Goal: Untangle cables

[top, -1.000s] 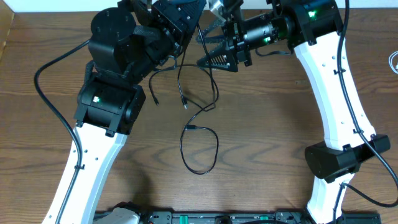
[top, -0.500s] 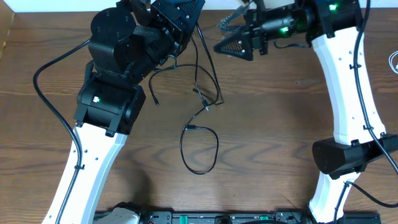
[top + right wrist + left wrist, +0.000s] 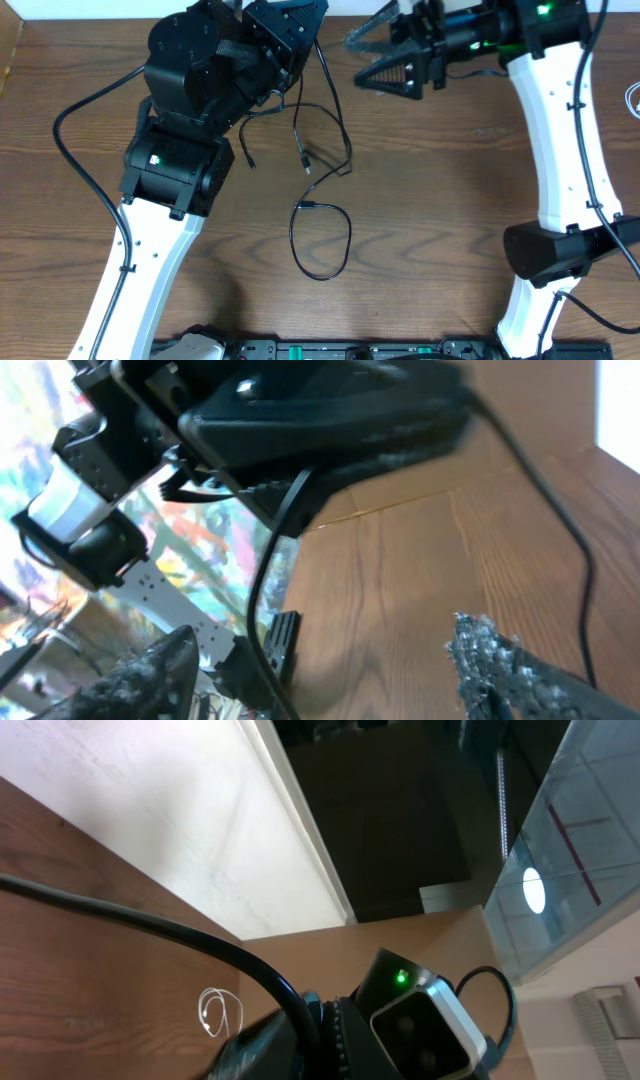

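On my left, the left gripper is up at the table's far edge, buried under its own housing. Its jaws are shut, but I can't tell whether they hold anything. The black cables trail down from just below it in several loose strands, ending mid-table in a flat loop. Moving right, the right gripper hovers beside those upper strands, fingers spread wide and clamping nothing. On its wrist camera one strand hangs between the fingertips, untouched.

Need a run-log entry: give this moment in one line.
left gripper: holding cables | right gripper: open, off cables | cables: loop on table
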Robot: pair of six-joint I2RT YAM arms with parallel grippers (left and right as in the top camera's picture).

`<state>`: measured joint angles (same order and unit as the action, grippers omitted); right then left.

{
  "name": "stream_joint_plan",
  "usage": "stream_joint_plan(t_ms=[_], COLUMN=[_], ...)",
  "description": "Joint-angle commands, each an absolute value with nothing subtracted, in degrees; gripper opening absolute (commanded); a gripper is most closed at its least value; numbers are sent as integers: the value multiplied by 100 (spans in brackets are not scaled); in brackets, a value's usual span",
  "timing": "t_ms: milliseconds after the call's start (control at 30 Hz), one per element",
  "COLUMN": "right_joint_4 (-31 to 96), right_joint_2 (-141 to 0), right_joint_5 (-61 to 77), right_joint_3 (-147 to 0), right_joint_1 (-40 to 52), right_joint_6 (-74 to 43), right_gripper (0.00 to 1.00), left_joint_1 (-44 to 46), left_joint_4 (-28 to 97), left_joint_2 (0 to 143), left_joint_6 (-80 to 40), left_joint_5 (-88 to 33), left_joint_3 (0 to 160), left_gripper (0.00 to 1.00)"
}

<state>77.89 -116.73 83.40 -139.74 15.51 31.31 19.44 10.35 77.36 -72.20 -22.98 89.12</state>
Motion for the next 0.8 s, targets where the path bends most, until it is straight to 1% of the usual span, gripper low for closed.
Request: stream_joint_plan(t_ms=[0,100,200,267,333,400,467,667,767], right_joint_4=[7797,7802,7797,7782,7756,7695,7614,7419,7356], right_joint_2=[-11583,-11583,-11583,-11583,-11583,-11583,-11583,-11579,-11509], right_joint_5=[8206,7669,7282,7124,6991,6853,6573,5312,4418], right_joint_3=[-13972,-13972,-13972,-13972,-13972,-13972,-13972,-13972,-13972], right_joint_1=[1848,2069,2272,2375,2436,2447,2440,2320,2193], right_joint_6=[3201,3183,3177,3177,3173,2985,2663,1664,1127], right_gripper=[62,46,38,37,23,3,1,1,1], left_joint_1=[1925,1925,1925,1925,1925,1925,1925,1925,1925], left_joint_4=[1028,1026,1026,1028,1044,1120,1264,2040,2493], left_joint_2=[7677,7677,7677,7679,7682,7684,7684,7684,7684], left_joint_6=[-7231,-7231,-7231,-7229,-7229,-7229,-7227,-7140,-6899], left_joint_5=[-2244,-2241,-2244,-2244,-2246,-2244,-2241,-1927,-1693], left_joint_3=[8917,8917,8917,8917,8917,8917,8914,8914,8914], left_gripper=[8,8,8,8,8,8,8,9,16])
